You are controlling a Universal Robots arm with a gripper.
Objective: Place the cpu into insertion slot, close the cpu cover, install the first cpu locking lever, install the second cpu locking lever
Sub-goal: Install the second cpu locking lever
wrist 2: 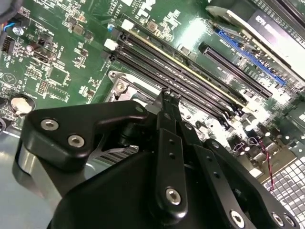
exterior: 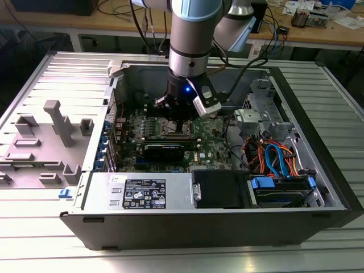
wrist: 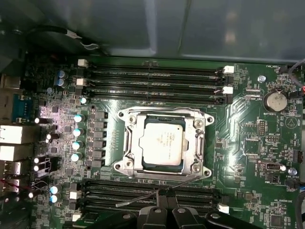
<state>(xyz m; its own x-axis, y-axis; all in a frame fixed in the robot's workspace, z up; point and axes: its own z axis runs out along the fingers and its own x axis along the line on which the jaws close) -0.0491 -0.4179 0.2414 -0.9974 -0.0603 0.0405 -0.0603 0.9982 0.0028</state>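
The cpu [wrist: 162, 143] sits flat in the insertion slot [wrist: 123, 114], its pale face showing through the cut-out of the cpu cover [wrist: 135, 138], which lies down over it. The work now seems to turn on a thin wire locking lever [wrist: 136, 200]. It runs along one edge of the socket, between the frame and a bank of memory slots [wrist: 119, 188], a little slanted to that edge. The pincer [wrist: 164, 193] is clenched, its tips meeting right at this wire partway along it. Whether the wire is actually nipped between them I cannot tell. The lever's long axis lies crosswise to the fingers, and the cpu is just beyond the tips, across the frame edge. The second wrist view shows the pincer [wrist 2: 169, 95] from behind, tips drawn to a point just above the board, with the lever hidden by the linkage. The exterior view places the pincer [exterior: 181, 122] low in the open computer case [exterior: 318, 114], mid-board, with grey fixtures [exterior: 54, 122] on the desk [exterior: 170, 259] at the exterior view's left.
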